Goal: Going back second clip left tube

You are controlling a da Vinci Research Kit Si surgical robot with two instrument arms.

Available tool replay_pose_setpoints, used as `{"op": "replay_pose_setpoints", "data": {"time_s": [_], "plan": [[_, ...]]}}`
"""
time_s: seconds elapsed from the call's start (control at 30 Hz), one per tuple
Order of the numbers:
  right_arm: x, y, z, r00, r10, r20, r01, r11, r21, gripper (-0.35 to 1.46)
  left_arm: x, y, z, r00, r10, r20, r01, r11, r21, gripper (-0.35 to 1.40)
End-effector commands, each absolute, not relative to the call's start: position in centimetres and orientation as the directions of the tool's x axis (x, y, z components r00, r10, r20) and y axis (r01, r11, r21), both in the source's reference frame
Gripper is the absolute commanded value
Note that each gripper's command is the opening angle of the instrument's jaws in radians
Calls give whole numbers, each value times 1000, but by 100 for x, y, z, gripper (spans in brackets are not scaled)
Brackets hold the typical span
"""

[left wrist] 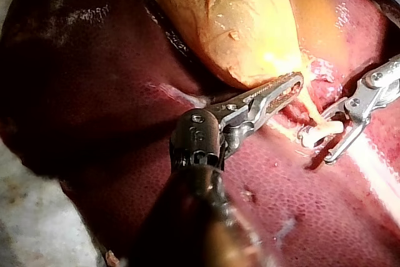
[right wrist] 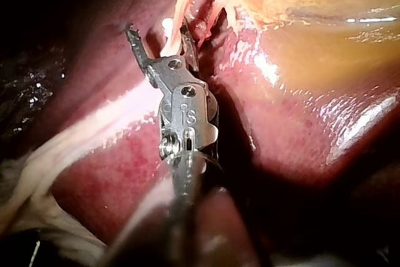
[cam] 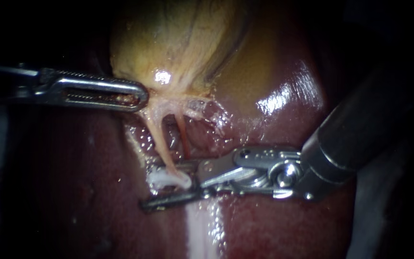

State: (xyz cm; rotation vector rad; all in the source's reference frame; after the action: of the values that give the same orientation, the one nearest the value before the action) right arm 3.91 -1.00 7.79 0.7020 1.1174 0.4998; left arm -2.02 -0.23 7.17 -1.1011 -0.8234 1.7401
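Over the glossy liver [cam: 264,216], the left instrument [cam: 141,96] pinches the gallbladder [cam: 168,38] at its lower edge. The right instrument [cam: 153,188] has its jaws spread around the white clip [cam: 167,179] on the left tube [cam: 161,144]. The tube looks soft, slick and easily torn, so any hold seems safer on the gallbladder.

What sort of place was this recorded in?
Probably a bench-top surgical practice setup, not inside a body: liver and gallbladder lie exposed on a pale surface, worked by the left instrument and right instrument, with a white clip on a tube.
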Motion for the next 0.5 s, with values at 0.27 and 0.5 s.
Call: {"op": "replay_pose_setpoints", "data": {"time_s": [0.27, 0.5], "plan": [[384, -83, 768, 350, 674, -650, -37, 704, 709, 49, -202, -23, 718, -208, 921, -328, -331, -382, -863, -35], [381, -79, 768, 348, 676, -649, -41, 703, 710, 49, -201, -23, 717, -208, 921, -328, -331, -382, -863, -35]]}}
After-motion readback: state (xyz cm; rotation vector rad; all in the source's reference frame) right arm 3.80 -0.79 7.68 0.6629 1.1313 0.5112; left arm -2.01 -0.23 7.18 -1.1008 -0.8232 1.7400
